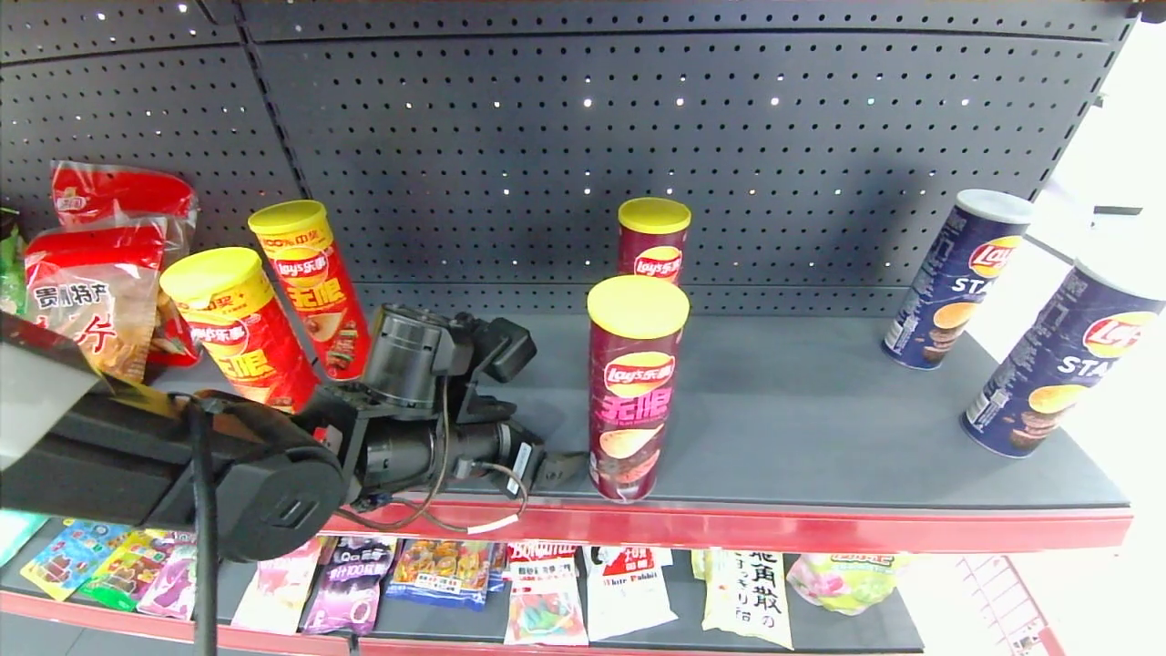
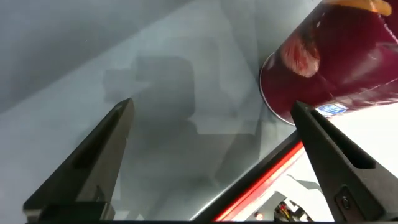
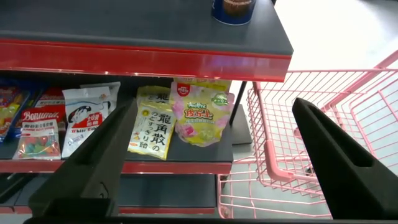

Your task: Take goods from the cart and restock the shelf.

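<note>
Maroon chip can (image 1: 636, 392) standing upright at the front of the grey shelf (image 1: 820, 428), left gripper (image 2: 211, 102) just beside the can's foot with fingers wide apart and empty, right gripper (image 3: 214, 106) well away from the can, fingers apart too, looking at the pink cart (image 3: 271, 163).

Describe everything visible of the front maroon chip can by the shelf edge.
The front maroon can is a tall tube, cardboard by the look, with a yellow lid. It stands upright near the red edge of the grey shelf, ahead of a second maroon can. The open left hand sits beside its base, not gripping it.
</note>
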Controlling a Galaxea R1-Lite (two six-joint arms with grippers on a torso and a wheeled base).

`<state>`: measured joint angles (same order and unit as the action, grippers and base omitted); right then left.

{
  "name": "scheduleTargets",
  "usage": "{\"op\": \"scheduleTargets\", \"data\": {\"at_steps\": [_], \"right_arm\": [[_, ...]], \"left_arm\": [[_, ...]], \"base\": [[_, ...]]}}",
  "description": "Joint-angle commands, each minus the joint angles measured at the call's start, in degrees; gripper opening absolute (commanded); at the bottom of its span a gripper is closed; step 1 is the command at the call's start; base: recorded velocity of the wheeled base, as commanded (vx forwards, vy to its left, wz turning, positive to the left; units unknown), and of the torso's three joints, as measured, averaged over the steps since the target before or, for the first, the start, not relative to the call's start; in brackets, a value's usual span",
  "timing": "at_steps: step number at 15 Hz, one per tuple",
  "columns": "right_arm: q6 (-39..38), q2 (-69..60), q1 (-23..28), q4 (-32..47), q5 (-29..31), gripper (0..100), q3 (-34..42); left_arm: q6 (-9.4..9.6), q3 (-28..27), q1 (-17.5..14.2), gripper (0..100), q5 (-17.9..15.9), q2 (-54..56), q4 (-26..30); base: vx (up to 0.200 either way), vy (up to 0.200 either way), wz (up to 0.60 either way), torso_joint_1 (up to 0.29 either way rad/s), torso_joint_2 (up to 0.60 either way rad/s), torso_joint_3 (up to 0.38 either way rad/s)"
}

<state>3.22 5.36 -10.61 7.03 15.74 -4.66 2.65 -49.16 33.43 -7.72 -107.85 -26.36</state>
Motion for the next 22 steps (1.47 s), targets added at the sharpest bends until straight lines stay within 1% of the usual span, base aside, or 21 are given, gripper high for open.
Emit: {"op": "scheduleTargets", "data": {"at_steps": [1, 4, 9, 11, 13, 14, 15, 16, 17, 18, 19, 20, 21, 22], "right_arm": [[-0.3, 0.3, 0.0, 0.0, 0.1, 100, 0.0], [-0.3, 0.3, 0.0, 0.0, 0.1, 100, 0.0], [-0.3, 0.3, 0.0, 0.0, 0.1, 100, 0.0], [-0.4, 0.3, 0.0, 0.0, 0.1, 100, 0.0], [-0.6, 0.3, 0.0, 0.0, 0.1, 100, 0.0], [-0.7, 0.3, 0.0, 0.0, 0.1, 100, 0.0], [-0.8, 0.3, 0.0, 0.0, 0.1, 100, 0.0], [-0.8, 0.3, 0.0, 0.0, 0.1, 100, 0.0], [-0.8, 0.3, 0.0, 0.0, -0.1, 100, 0.1], [-0.8, 0.3, 0.0, 0.0, -0.2, 100, 0.1], [-0.8, 0.3, 0.0, 0.0, -0.2, 100, 0.0], [-0.8, 0.3, 0.0, 0.0, -0.6, 100, 0.0], [-1.3, 0.3, 0.0, 0.0, -1.9, 100, 0.1], [-2.5, 0.3, 0.0, 0.0, -2.1, 100, 0.1]], "left_arm": [[-0.01, -1.1, 0.2, 100, 0.0, -0.8, 0.0], [-0.01, -2.2, 0.2, 100, 0.0, -1.4, 0.0], [-0.01, -2.3, 0.3, 100, 0.1, -1.4, 0.0], [-0.01, -1.6, 0.4, 100, 0.1, -1.0, 0.0], [-0.01, 0.1, 0.4, 100, 0.5, 0.0, -0.1], [-0.01, 2.1, 0.2, 100, 0.9, 2.0, -0.1], [-0.01, 6.4, -0.1, 100, 1.1, 5.9, -0.1], [-0.01, 8.5, -0.4, 100, 1.1, 8.2, -0.1], [0.08, 13.8, -0.8, 100, 1.3, 14.9, -0.1], [0.17, 16.6, -1.6, 100, 1.5, 19.2, 0.3], [0.26, 21.7, -2.9, 100, 1.7, 26.6, 0.6], [0.26, 25.5, -4.5, 100, 1.7, 34.5, 1.9], [0.34, 27.8, -6.3, 100, 1.7, 43.1, 6.1], [0.26, 28.1, -8.2, 100, 1.7, 51.4, 12.6]], "base": [[0.000, 0.000, 0.00, 0.000, 0.00, 0.000], [0.000, 0.000, 0.00, 0.000, 0.00, 0.000], [0.000, 0.000, 0.00, 0.000, 0.00, 0.000], [0.000, 0.000, 0.00, 0.000, 0.00, 0.000], [0.000, 0.000, 0.00, 0.000, 0.00, 0.000], [0.000, 0.000, 0.00, 0.000, 0.00, 0.000], [0.000, 0.000, 0.00, 0.000, 0.00, 0.000], [0.000, 0.000, 0.00, 0.000, 0.00, 0.000], [0.000, 0.000, 0.00, 0.000, 0.00, 0.000], [0.000, 0.000, 0.00, 0.000, 0.00, 0.000], [0.000, 0.000, 0.00, 0.000, 0.00, 0.000], [0.000, 0.000, 0.00, 0.000, 0.00, 0.000], [0.000, 0.000, 0.00, 0.000, 0.00, 0.000], [0.000, 0.000, 0.00, 0.000, 0.00, 0.000]]}}
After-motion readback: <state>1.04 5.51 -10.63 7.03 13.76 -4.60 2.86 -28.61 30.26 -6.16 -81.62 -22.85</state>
